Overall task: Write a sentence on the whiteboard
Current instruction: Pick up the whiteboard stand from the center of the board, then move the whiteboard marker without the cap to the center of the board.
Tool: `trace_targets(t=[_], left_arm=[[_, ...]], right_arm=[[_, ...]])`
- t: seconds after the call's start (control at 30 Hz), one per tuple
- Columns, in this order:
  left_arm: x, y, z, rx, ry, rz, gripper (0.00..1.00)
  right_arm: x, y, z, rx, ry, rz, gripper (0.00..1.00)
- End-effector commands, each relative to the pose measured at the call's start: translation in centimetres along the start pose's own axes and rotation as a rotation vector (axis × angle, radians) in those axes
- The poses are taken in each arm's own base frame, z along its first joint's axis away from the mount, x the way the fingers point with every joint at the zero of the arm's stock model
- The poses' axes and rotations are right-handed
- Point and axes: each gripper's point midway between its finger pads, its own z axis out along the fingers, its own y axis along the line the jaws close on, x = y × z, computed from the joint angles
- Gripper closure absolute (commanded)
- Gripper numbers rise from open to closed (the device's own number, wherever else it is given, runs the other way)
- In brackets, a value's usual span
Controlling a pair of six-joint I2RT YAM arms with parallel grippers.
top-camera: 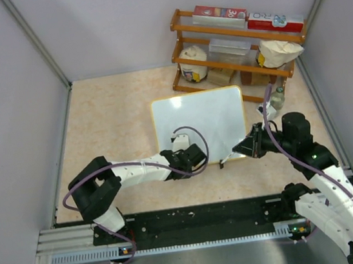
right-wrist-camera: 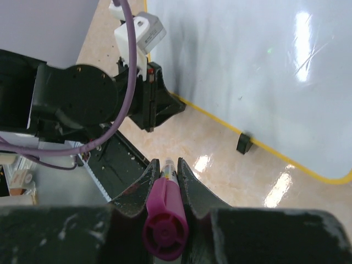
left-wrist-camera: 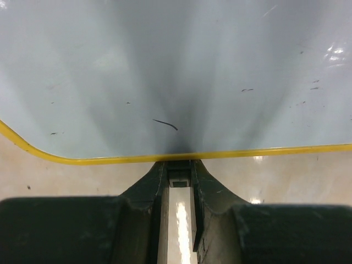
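Observation:
The whiteboard (top-camera: 198, 121) lies flat in the middle of the table, white with a yellow frame. No sentence is in view on it, and its surface (left-wrist-camera: 176, 71) shows only small dark specks. My left gripper (top-camera: 198, 159) sits at the board's near edge. In the left wrist view this gripper (left-wrist-camera: 179, 168) is shut on a black clip foot (left-wrist-camera: 179, 175) under the yellow frame. My right gripper (top-camera: 241, 147) hovers just off the board's near right corner. It (right-wrist-camera: 168, 165) is shut on a magenta marker (right-wrist-camera: 164, 220), which points down at the table beside the other clip foot (right-wrist-camera: 243, 143).
A wooden shelf (top-camera: 236, 39) stands behind the board with red-and-white boxes, a clear tub and jars. A small bottle (top-camera: 278, 98) stands right of the board. Grey walls close in the left and right sides. A black base rail (top-camera: 194, 217) runs along the near edge.

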Motion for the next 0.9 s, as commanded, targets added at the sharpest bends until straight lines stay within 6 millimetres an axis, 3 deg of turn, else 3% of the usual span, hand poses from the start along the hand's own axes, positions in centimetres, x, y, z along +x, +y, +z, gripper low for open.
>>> trace_targets(t=[0.0, 0.17, 0.37, 0.47, 0.5, 0.6, 0.87], left_arm=[[3.9, 0.2, -2.6, 0.022, 0.105, -0.008, 1.0], [6.3, -1.3, -4.4, 0.06, 0.128, -0.01, 1.0], [9.4, -1.9, -4.8, 0.054, 0.174, 0.012, 1.0], [10.5, -2.6, -4.8, 0.062, 0.188, 0.036, 0.84], [10.7, -2.8, -5.0, 0.066, 0.189, 0.049, 0.7], [10.8, -3.4, -5.2, 0.076, 0.184, 0.059, 0.49], [9.6, -7.2, -5.9, 0.174, 0.121, 0.117, 0.48]], right_arm=[[-0.9, 0.5, -0.3, -0.019, -0.039, -0.019, 1.0], [-0.9, 0.3, -0.2, -0.008, -0.04, -0.018, 1.0], [-1.0, 0.4, -0.3, -0.008, -0.049, -0.024, 1.0], [-0.9, 0.3, -0.4, -0.003, -0.05, -0.024, 1.0], [-0.9, 0.3, -0.4, 0.0, -0.05, -0.023, 1.0], [-1.0, 0.1, -0.6, 0.014, -0.057, -0.024, 1.0], [-1.3, -0.5, -0.6, 0.051, -0.069, -0.025, 1.0]])
